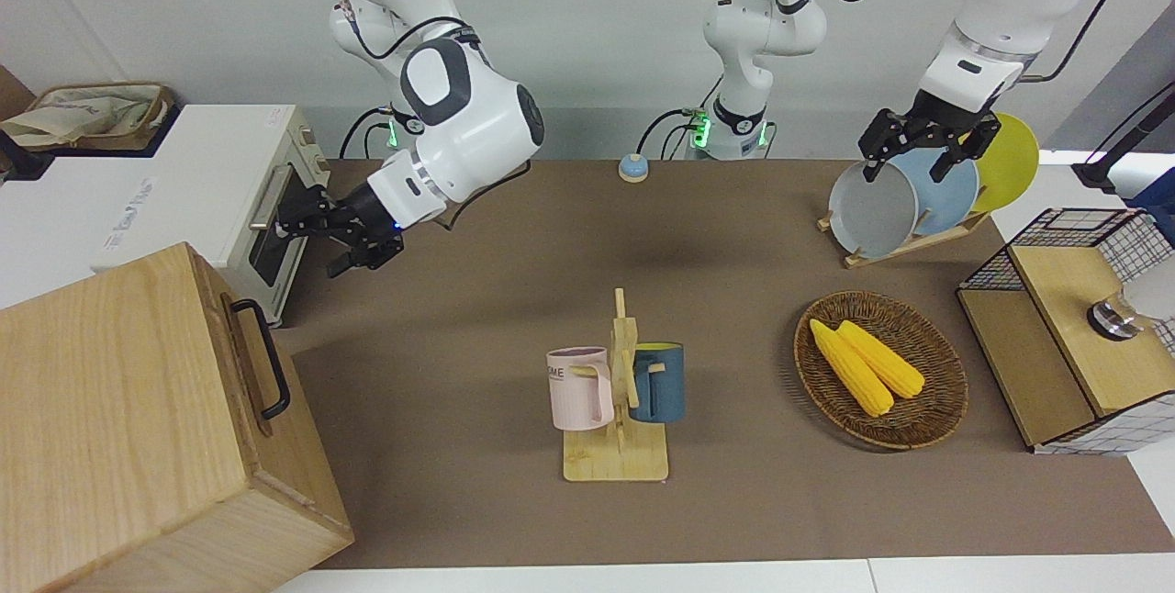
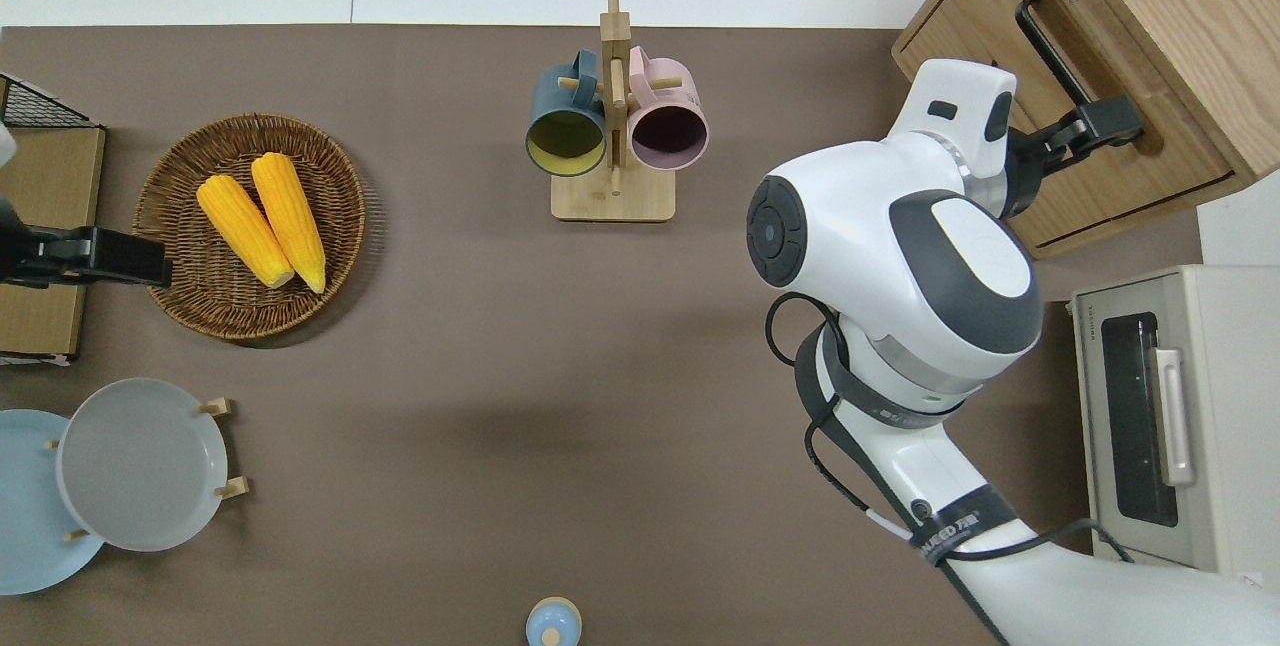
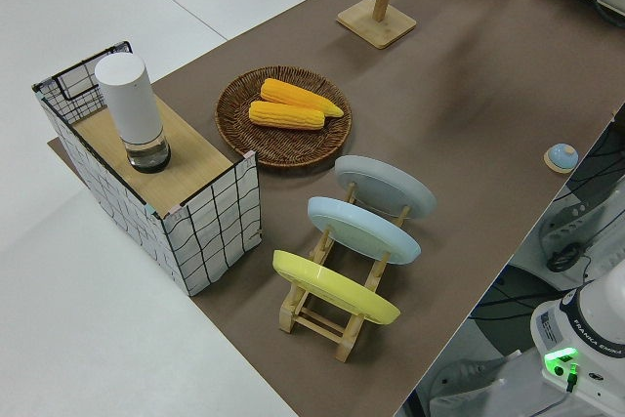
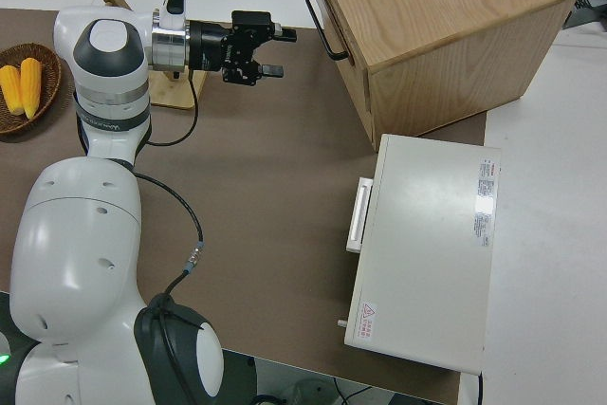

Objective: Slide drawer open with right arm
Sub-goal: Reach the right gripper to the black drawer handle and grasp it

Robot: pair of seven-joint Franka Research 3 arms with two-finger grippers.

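The drawer (image 2: 1125, 46) is the shallow light-wood front of the big pale-wood cabinet (image 1: 110, 419) at the right arm's end of the table, and it sits shut. Its black bar handle (image 1: 262, 359) (image 2: 1050, 51) (image 4: 322, 21) is free. My right gripper (image 1: 356, 251) (image 2: 1105, 121) (image 4: 277, 52) hangs open in the air, pointing at the cabinet front. It is level with the end of the handle nearer to the robots, a short gap away and touching nothing. My left gripper (image 1: 909, 166) is parked, fingers apart.
A white toaster oven (image 1: 211, 180) stands beside the cabinet, nearer to the robots. Mid-table is a wooden mug rack (image 1: 620, 391) with a pink and a blue mug. A basket of corn (image 1: 881, 368), a plate rack (image 1: 918, 198) and a wire-mesh box (image 1: 1074, 327) fill the left arm's end.
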